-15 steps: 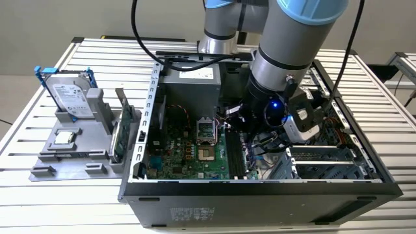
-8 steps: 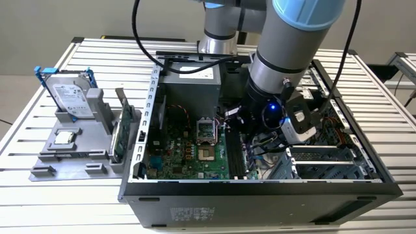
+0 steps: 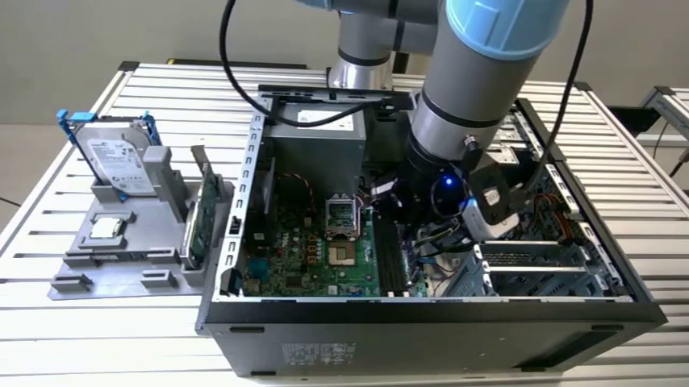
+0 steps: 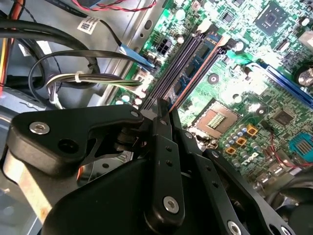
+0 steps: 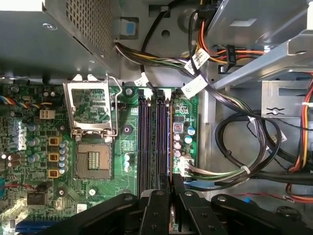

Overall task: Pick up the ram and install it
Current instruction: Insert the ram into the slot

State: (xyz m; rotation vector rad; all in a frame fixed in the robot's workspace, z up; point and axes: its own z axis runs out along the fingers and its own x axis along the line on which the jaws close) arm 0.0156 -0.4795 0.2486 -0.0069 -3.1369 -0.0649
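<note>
One hand (image 5: 171,183) inside computer case (image 3: 431,322), fingers closed on ram (image 5: 170,142) seated in motherboard (image 5: 98,142) slot

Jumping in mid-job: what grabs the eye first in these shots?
The grey and blue robot arm plunges into the open black computer case on the slatted table. Its black gripper sits right above the dark memory slots on the green motherboard. At the exterior view's left, a silver hard drive stands in a grey holder.

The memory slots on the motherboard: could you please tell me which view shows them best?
The first wrist view: the memory slots lie square-on, nearly full length. The second wrist view shows them slanted, partly behind the gripper. The exterior view shows dark strips beside the arm.
</note>
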